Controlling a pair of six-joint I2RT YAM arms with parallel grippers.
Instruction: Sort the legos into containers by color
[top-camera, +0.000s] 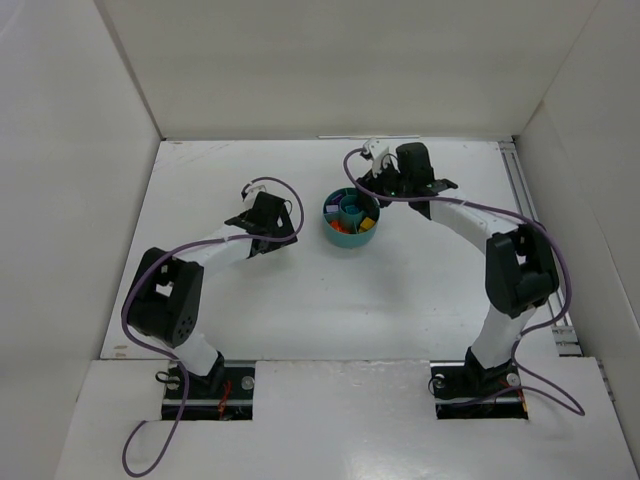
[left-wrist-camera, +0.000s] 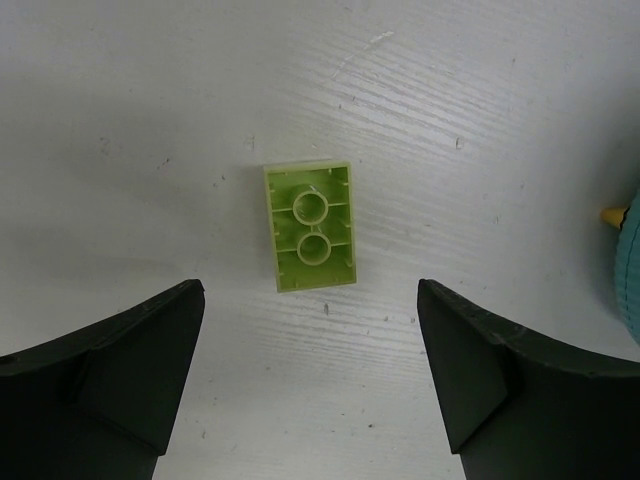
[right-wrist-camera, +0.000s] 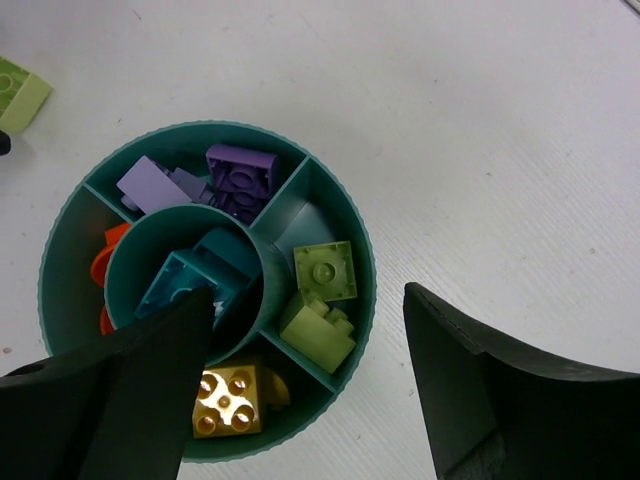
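One lime green lego lies upside down on the white table, just ahead of my left gripper, which is open around nothing. The same brick shows at the right wrist view's corner. My right gripper hangs open and empty over the round teal dish. Its containers hold purple legos, lime green ones, a yellow one, orange ones and teal ones in the central cup. From above, the left gripper is left of the dish and the right gripper at its far right rim.
The dish's rim with a yellow bit sticking out at its left shows at the right edge of the left wrist view. White walls enclose the table on three sides. A rail runs along the table's right edge.
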